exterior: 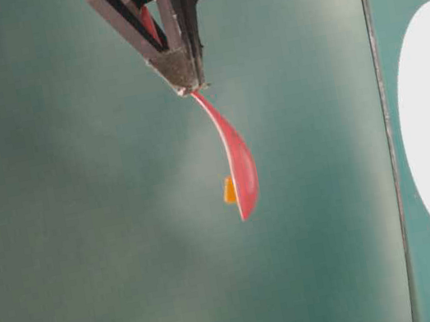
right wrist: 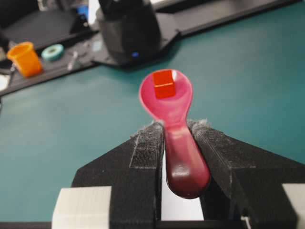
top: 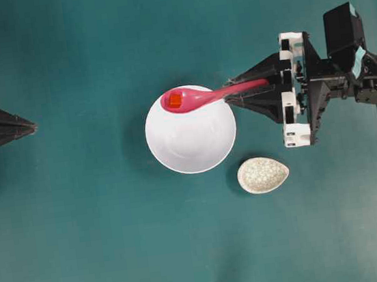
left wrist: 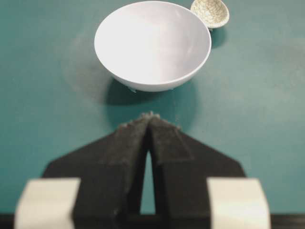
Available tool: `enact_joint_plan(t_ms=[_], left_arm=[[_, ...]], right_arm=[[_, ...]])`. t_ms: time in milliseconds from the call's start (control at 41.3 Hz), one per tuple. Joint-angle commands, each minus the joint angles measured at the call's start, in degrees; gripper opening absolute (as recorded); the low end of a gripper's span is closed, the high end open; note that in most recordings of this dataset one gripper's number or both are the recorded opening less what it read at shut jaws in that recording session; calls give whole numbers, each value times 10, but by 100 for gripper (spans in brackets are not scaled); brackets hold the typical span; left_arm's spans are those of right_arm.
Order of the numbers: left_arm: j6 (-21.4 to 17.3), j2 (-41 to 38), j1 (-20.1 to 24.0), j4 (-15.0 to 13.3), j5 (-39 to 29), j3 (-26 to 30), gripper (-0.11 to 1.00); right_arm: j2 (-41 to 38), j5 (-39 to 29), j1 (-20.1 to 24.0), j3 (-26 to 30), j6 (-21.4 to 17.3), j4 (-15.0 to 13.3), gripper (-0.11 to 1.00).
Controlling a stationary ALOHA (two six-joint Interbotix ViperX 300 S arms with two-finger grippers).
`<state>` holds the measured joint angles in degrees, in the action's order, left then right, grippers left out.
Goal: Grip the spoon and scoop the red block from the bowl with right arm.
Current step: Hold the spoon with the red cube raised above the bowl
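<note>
Right hand [right wrist: 174, 131] grips the glossy pink spoon [top: 200, 97] by its handle, padded fingers [right wrist: 145, 148] pressed on both sides. Red block [top: 175, 100], a small cube, sits in the spoon's oval scoop, held above the far rim of the smooth white bowl [top: 191, 137]. Speckled egg-shaped dish [top: 263, 174] lies just beside the bowl on the teal desk [top: 105, 247]. Left hand [left wrist: 150, 121] closed, empty, well apart from the bowl.

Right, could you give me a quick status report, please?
Right gripper shut on spoon. Red block in spoon, above bowl. Left gripper shut, idle. Nothing in the way.
</note>
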<state>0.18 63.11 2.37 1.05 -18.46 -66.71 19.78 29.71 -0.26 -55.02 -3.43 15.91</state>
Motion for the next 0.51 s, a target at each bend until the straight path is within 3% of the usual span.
enact_joint_plan(t_ms=[0,484], left_arm=[[0,-7,1,1,4,6,0],[0,-7,1,1,4,2,0]], right_arm=[[10,5,1,6,0,1,25],[10,2,1,6,0,1,25]])
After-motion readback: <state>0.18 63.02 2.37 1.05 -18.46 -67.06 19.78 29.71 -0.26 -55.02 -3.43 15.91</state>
